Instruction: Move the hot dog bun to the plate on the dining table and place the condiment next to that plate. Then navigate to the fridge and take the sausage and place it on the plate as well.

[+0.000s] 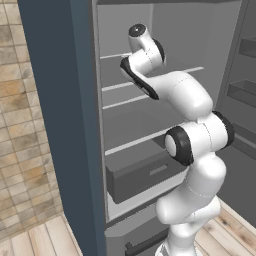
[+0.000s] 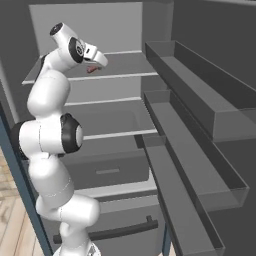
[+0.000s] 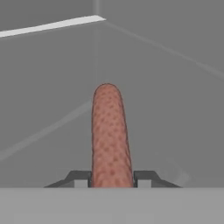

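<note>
The reddish-brown sausage (image 3: 110, 135) lies on an upper shelf inside the open fridge (image 1: 130, 100) and runs away from the hand. My gripper (image 3: 112, 178) is shut on its near end, with a dark fingertip pressed against each side. From the right base view, a bit of the sausage (image 2: 93, 69) peeks out just under the white hand at the upper shelf (image 2: 120, 65). The hot dog bun, plate, dining table and condiment are out of view.
The fridge door (image 2: 200, 150) stands open to the right with several deep grey bins. Flat shelves and a grey drawer (image 1: 145, 177) sit below the hand. A dark blue panel (image 1: 60, 125) and tiled wall stand on the left.
</note>
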Controlling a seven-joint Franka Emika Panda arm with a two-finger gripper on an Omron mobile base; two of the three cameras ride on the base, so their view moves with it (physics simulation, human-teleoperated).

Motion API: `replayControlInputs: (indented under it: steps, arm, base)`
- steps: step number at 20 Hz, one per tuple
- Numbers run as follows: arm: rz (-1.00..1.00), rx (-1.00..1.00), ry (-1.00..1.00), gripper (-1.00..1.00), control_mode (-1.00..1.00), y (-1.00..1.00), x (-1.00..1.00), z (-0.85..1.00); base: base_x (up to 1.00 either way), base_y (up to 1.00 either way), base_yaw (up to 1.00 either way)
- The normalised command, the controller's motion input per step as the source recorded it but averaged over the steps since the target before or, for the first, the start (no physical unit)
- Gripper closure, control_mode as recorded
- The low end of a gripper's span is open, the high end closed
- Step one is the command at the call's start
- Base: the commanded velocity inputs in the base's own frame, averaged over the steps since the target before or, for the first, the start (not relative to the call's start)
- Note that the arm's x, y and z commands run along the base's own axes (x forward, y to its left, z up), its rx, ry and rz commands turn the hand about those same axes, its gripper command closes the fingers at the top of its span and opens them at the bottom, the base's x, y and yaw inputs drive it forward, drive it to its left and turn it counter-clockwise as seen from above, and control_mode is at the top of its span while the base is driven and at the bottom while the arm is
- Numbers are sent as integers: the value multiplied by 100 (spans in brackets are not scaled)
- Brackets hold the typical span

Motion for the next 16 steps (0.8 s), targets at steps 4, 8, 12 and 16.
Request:
replayControlInputs:
  steps: [4,8,12,16]
  arm:
    - [2,1,-18,100,-100,-3,-47,9]
    - [4,0,-14,100,-100,-2,-61,16]
    - [6,0,-13,100,-100,-5,-68,23]
    - [5,0,-9,100,-100,-11,-67,33]
  base:
    - [0,0,0]
    - [0,0,0]
    - [0,0,0]
    - [0,0,0]
